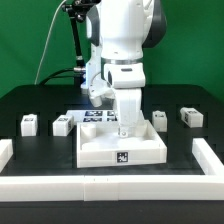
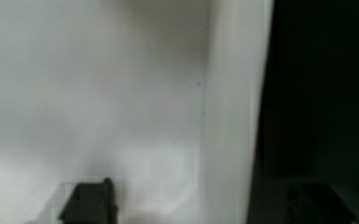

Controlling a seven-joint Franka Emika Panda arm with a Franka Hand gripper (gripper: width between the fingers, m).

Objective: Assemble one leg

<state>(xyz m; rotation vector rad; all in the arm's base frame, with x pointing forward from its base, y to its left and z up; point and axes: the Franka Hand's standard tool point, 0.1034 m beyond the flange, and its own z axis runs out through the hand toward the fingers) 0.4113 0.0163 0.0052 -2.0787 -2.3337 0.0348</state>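
Note:
Several small white legs stand on the black table: two at the exterior view's left (image 1: 30,123) (image 1: 62,125) and two at its right (image 1: 160,119) (image 1: 190,116). My gripper (image 1: 123,128) reaches straight down onto the large flat white panel (image 1: 110,147), near its back middle. In the wrist view the panel (image 2: 105,100) fills most of the picture, very close and blurred, with its edge against the black table (image 2: 327,90). The gripper (image 2: 204,205) is open, one dark fingertip (image 2: 91,203) over the panel, the other over the table. It holds nothing.
The marker board (image 1: 98,117) lies behind the panel. A low white fence runs along the front (image 1: 110,186) and both sides (image 1: 5,150) (image 1: 208,160). The panel's front face carries a tag (image 1: 122,157).

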